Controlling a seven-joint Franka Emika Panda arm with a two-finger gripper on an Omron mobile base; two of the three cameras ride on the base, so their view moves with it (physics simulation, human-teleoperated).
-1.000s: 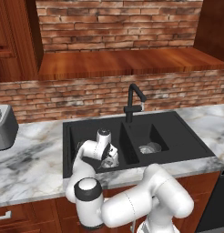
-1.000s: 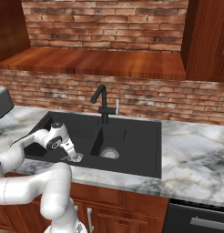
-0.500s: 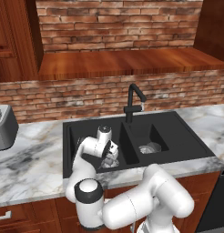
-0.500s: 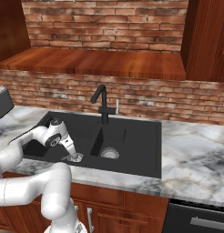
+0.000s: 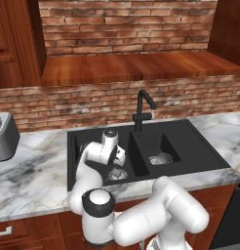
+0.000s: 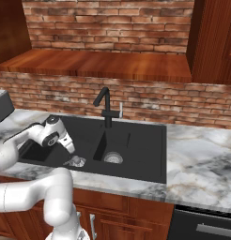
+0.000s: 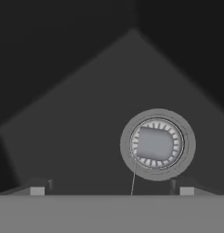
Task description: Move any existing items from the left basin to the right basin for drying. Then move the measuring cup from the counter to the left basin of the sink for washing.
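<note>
We see the gripper (image 7: 111, 190) wide open, holding nothing, low in the left basin (image 5: 92, 139); the clear cup (image 5: 117, 174) sits on the drain (image 7: 157, 144); risk: closing off-centre could knock the cup over, since it's hard to see.

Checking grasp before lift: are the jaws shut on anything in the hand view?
No, the gripper stands wide open, jaws apart over the left basin floor, nothing between them.
</note>
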